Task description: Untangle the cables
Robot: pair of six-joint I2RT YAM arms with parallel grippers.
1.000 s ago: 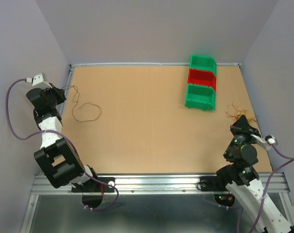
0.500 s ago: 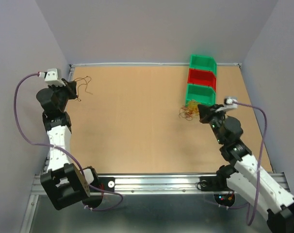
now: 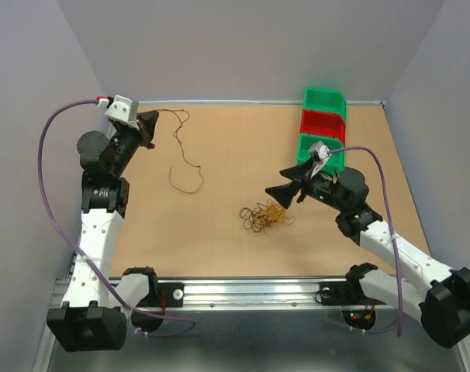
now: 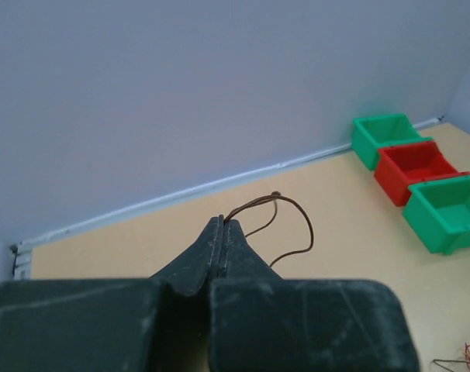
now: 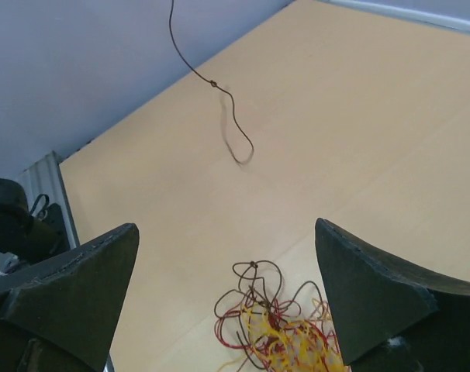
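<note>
Left claw clamped on dark wire; right claw spread wide near cable tangle.

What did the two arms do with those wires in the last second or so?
The right hand swung from the right edge of the table toward the middle with the tangle, then opened and let it go there. The left hand, shut on a single dark wire, moved right along the far edge, taking the wire along. The bins stayed put.
</note>
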